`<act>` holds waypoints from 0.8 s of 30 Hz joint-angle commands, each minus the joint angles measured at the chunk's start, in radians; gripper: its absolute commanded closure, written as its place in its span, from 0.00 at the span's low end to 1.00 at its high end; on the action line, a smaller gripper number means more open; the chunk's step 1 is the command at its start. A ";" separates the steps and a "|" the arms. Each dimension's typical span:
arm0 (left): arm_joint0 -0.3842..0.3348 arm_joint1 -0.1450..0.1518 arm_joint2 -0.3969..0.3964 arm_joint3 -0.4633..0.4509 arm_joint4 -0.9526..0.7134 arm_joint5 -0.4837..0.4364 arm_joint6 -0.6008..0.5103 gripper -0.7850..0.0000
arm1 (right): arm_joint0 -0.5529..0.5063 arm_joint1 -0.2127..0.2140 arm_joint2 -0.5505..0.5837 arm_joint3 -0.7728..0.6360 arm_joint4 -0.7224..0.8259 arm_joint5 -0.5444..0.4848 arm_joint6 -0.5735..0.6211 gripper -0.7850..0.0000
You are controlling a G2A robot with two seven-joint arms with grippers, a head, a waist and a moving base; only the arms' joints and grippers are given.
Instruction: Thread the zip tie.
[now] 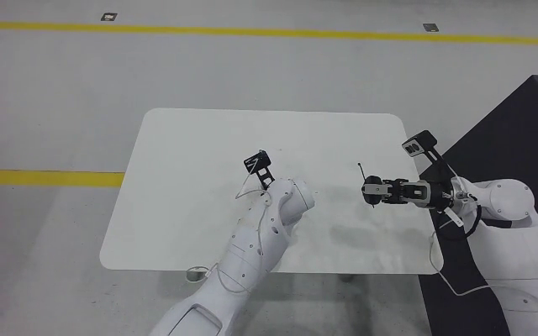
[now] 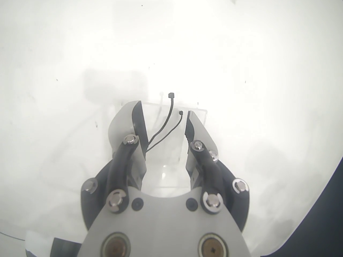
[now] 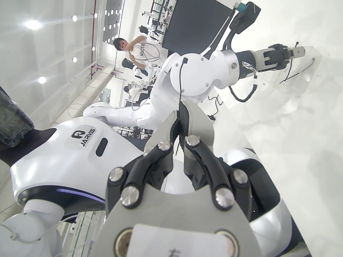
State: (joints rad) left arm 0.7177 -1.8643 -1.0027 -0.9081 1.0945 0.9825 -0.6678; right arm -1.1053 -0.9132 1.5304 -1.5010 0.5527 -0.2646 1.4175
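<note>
Right fingers (image 3: 199, 124) tight around zip tie (image 3: 181, 80), forearm level.

A tray (image 2: 205, 116) with two zip ties (image 2: 167, 120) lies beneath the left pincer (image 2: 164, 109); right pincer (image 3: 183, 106) grips another zip tie (image 3: 181, 81).

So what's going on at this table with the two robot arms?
A two-armed robot is working on threading a zip tie. Its right gripper has its jaws shut on a black zip tie, held up above the white table. The left gripper has its jaws open on either side of a clear holder on the table, which holds what look like two more black ties. Nothing looks threaded yet.
</note>
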 commanded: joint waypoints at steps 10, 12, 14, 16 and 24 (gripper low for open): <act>-0.029 -0.018 -0.009 0.082 -0.043 -0.017 0.057 0.82 | 0.000 0.000 0.000 0.000 0.000 0.000 0.000 1.00; -0.033 -0.021 -0.013 0.091 -0.052 -0.021 0.070 0.85 | 0.000 0.000 0.000 0.000 0.000 0.000 0.000 1.00; -0.037 -0.023 -0.017 0.100 -0.059 -0.024 0.080 0.92 | 0.000 0.000 0.000 0.000 0.000 0.000 0.000 1.00; -0.041 -0.025 -0.020 0.109 -0.064 -0.024 0.089 1.00 | 0.000 0.000 0.000 0.000 0.000 0.000 0.000 1.00; -0.021 -0.032 0.000 0.038 -0.040 0.005 0.092 1.00 | 0.000 0.000 0.000 0.000 0.000 0.000 0.000 1.00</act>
State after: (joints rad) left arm 0.6872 -1.8959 -1.0100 -0.8399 1.0446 0.9817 -0.5691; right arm -1.1053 -0.9132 1.5304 -1.5010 0.5527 -0.2646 1.4175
